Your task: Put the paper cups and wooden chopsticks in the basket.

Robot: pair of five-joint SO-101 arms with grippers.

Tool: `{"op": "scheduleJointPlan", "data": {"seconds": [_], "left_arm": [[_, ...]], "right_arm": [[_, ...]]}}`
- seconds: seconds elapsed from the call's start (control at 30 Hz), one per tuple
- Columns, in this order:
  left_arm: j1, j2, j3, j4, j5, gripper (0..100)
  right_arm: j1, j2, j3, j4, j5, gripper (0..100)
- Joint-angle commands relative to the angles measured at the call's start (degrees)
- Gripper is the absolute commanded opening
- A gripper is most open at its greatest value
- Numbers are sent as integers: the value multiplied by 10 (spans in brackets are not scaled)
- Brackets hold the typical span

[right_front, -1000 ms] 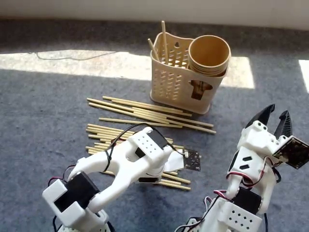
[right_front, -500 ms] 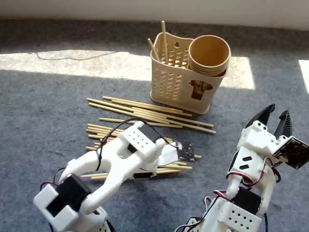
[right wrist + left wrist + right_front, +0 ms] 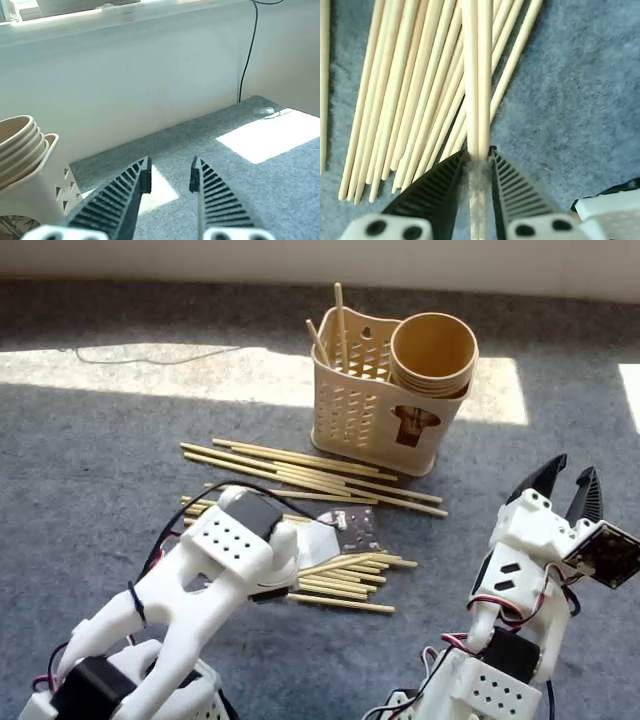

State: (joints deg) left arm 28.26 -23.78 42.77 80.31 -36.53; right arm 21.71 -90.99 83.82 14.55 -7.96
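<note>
Currently I log: left jaws pinching two wooden chopsticks (image 3: 477,75) over the loose pile (image 3: 300,472) on the grey desk (image 3: 90,490). Right jaws spread, raised, well apart from it. Paper cups (image 3: 433,352) stacked in the basket (image 3: 365,415), beside upright chopsticks (image 3: 340,325).

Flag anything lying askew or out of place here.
Loose chopsticks lie scattered on the carpet on the arms' side of the basket, in fanned heaps rather than inside it. Nothing looks damaged.
</note>
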Motion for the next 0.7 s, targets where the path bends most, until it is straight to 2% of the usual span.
{"op": "scheduleJointPlan", "data": {"seconds": [0.0,0.13,0.3,0.5,0.67], "left_arm": [[-40,-54,-6,5,4,11],[-41,-116,-11,3,47,11],[-43,-189,-75,5,105,10],[-43,-199,-173,-2,191,9],[-43,-197,-212,-87,247,7]], "right_arm": [[-16,-7,-5,-21,-1,138],[-16,-7,-5,-21,-1,138],[-16,-7,-5,-21,-1,138],[-17,-7,-4,-21,-1,138],[-31,-7,-4,-21,-1,138]]}}
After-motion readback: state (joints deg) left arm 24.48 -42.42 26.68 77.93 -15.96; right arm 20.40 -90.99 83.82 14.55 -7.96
